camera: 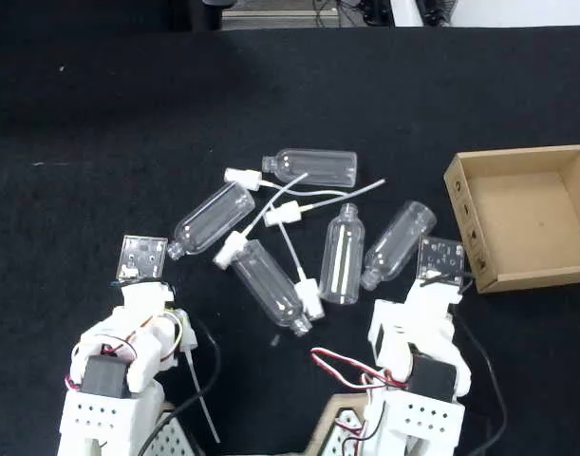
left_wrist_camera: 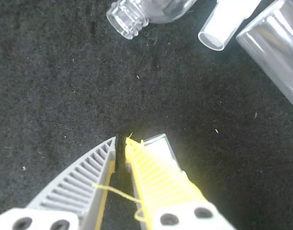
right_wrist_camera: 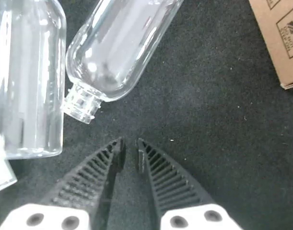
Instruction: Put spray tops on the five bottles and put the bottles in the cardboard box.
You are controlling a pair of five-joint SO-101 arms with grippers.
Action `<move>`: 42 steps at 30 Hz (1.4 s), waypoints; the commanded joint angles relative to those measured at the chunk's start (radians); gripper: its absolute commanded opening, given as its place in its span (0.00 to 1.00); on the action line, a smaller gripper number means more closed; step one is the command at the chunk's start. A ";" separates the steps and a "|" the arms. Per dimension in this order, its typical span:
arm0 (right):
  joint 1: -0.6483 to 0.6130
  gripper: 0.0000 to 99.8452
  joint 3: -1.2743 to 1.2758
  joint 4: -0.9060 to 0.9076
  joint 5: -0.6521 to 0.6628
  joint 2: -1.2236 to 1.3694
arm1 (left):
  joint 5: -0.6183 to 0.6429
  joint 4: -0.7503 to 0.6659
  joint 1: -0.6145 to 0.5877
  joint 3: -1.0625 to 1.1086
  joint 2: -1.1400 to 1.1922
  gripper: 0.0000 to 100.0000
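Observation:
Five clear bottles lie uncapped in the middle of the black table: one at the back [camera: 318,168], one left [camera: 214,217], one in front [camera: 269,282], one centre-right [camera: 343,255] and one right [camera: 401,239]. Several white spray tops with thin tubes lie among them [camera: 282,215] [camera: 231,249] [camera: 310,296]. The open cardboard box [camera: 565,275] stands at the right, holding nothing. My left gripper [left_wrist_camera: 123,143] is shut on nothing, a short way from a bottle neck [left_wrist_camera: 124,19] and a spray top [left_wrist_camera: 228,24]. My right gripper [right_wrist_camera: 129,143] is all but shut, just short of another bottle's neck [right_wrist_camera: 81,103].
Both arms [camera: 128,342] [camera: 418,342] sit at the table's front edge. A thin white tube [camera: 202,394] lies beside the left arm's base. The box's corner [right_wrist_camera: 280,38] is close to the right gripper. The far and left parts of the table are bare black cloth.

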 commanded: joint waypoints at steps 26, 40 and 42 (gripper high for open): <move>-0.002 0.01 -0.005 0.021 -0.009 -0.093 | -0.003 0.006 0.002 0.022 -0.009 0.03; 0.000 0.01 -0.203 -0.253 0.313 -0.093 | -0.003 0.006 0.002 0.022 -0.009 0.03; -0.002 0.03 -0.280 -0.264 0.393 -0.093 | -0.003 0.006 0.002 0.022 -0.009 0.03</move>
